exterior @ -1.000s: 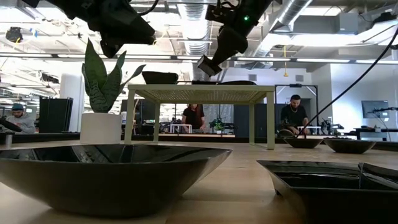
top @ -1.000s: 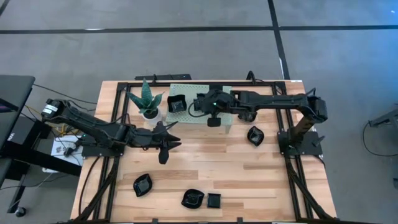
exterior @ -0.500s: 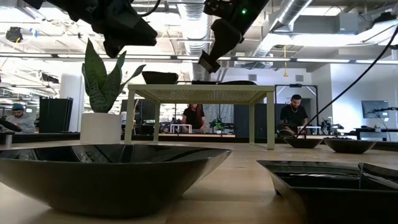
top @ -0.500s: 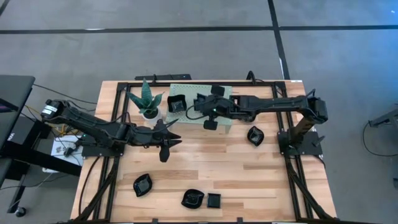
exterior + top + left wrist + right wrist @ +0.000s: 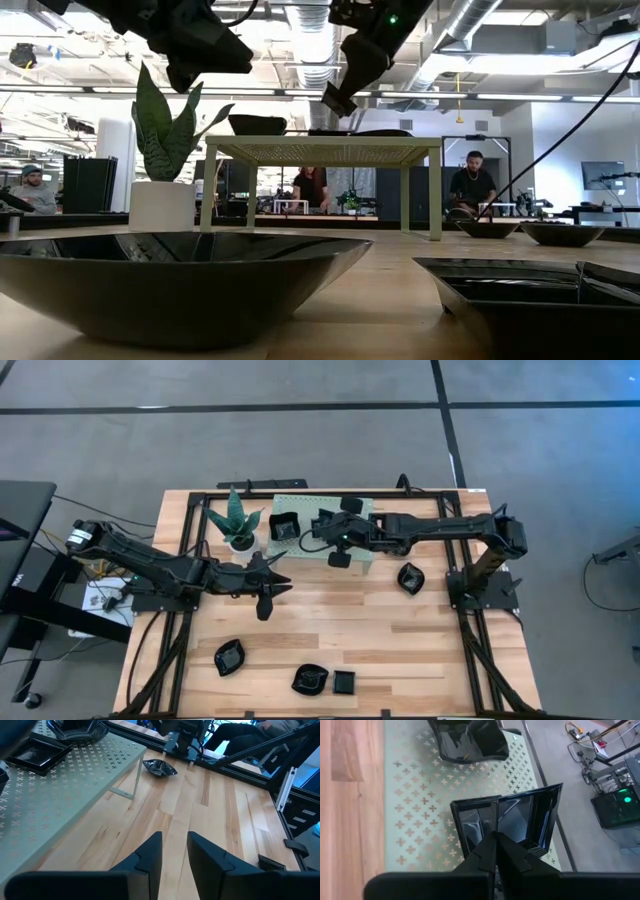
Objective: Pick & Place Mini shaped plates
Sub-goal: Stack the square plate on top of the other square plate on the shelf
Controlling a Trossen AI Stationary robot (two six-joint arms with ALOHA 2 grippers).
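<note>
Several mini shaped plates rest on the pale green stand (image 5: 318,540), among them a wavy one (image 5: 285,526) and a square one (image 5: 352,507), also seen in the right wrist view as the wavy plate (image 5: 467,740) and the square plate (image 5: 512,820). Other black plates lie on the wood: (image 5: 229,657), (image 5: 310,679), (image 5: 344,682), (image 5: 410,577). My right gripper (image 5: 339,559) hangs shut above the stand's middle, holding nothing. My left gripper (image 5: 262,600) hovers open over the table's middle left (image 5: 175,851), holding nothing.
A potted green plant (image 5: 238,525) stands just left of the stand. Black frame rails (image 5: 180,560) run along the table's sides. Bare wood (image 5: 380,625) lies between the stand and the near plates. People sit in the room behind (image 5: 472,185).
My right arm's wrist has barely moved, only turned a little. Its fingertips stayed roughly over the stand's middle, and the gripper points down more steeply.
</note>
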